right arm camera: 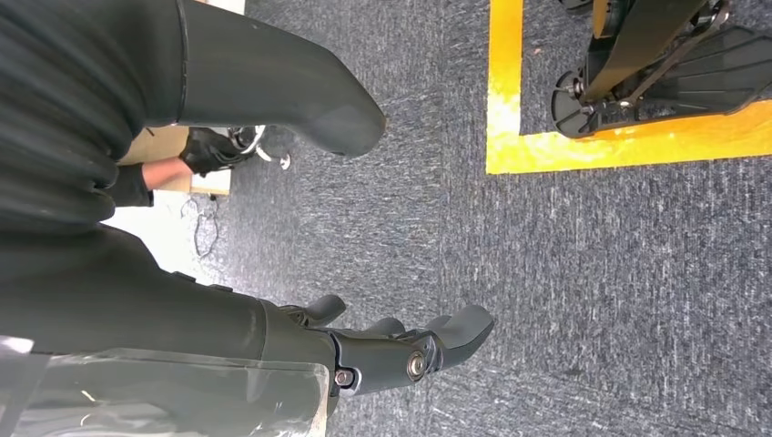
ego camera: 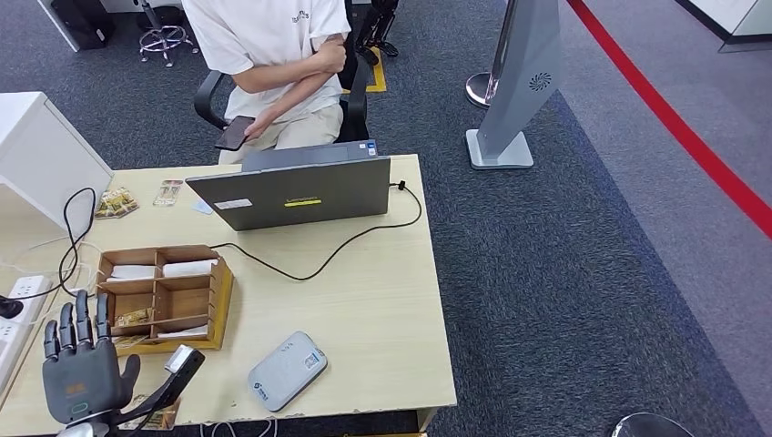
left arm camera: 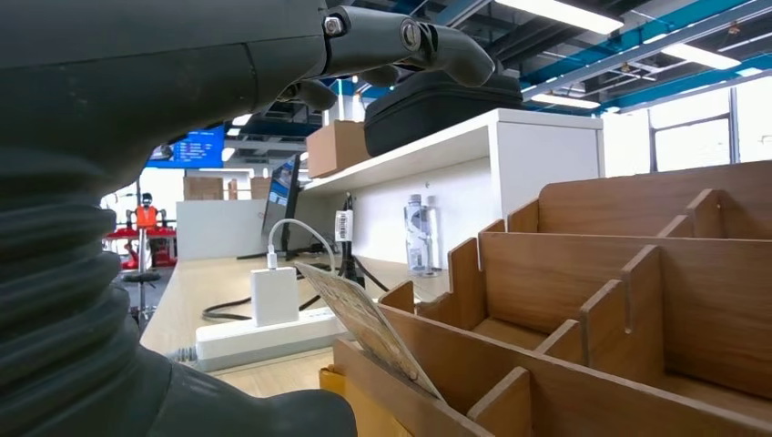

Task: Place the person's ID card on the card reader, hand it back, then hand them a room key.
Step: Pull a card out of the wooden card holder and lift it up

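Observation:
My left hand (ego camera: 82, 364) is raised over the desk's front left corner, fingers spread and holding nothing, just in front of a wooden organiser (ego camera: 164, 296). White cards (ego camera: 189, 268) lie in the organiser's rear compartments, and a patterned card (left arm camera: 364, 323) leans in a front one (ego camera: 134, 317). The grey card reader (ego camera: 288, 370) lies flat near the front edge, to the right of the organiser. A person (ego camera: 273, 55) sits behind the desk with a dark phone (ego camera: 235, 132) in one hand. My right hand (right arm camera: 382, 350) hangs over grey carpet, fingers apart and empty.
An open laptop (ego camera: 291, 191) stands at the desk's far side, its black cable (ego camera: 319, 259) looping across the middle. Snack packets (ego camera: 116, 202) lie at the far left. A power strip (ego camera: 23, 300) and a white cabinet (ego camera: 36, 155) flank the left edge. A grey sign stand (ego camera: 519, 82) is on the floor.

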Available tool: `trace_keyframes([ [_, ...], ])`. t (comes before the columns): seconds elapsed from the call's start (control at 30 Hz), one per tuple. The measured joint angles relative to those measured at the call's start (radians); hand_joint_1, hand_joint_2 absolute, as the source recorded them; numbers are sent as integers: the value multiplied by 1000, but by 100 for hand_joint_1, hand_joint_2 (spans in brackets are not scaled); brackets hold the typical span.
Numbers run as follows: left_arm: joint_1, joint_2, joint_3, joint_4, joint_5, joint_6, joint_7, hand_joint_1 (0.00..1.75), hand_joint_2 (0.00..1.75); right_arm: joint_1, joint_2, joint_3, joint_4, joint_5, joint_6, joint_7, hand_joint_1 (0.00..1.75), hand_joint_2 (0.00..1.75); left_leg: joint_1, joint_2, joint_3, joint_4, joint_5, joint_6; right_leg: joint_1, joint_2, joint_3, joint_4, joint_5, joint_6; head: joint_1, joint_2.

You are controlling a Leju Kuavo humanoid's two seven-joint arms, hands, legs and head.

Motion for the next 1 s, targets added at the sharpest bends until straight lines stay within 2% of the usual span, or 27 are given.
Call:
trace_keyframes([
  [0.67,18,50,-121,25,9,0,109,0,175,1,0,0,0,0,0,8,0,175,0,0,0,0,0,0,0,0,0,0,0,0,0,0],
  [1.0,21,75,-129,27,24,0,118,0,175,1,0,0,0,0,1,16,0,175,0,0,0,0,0,0,0,0,0,0,0,0,0,0],
])
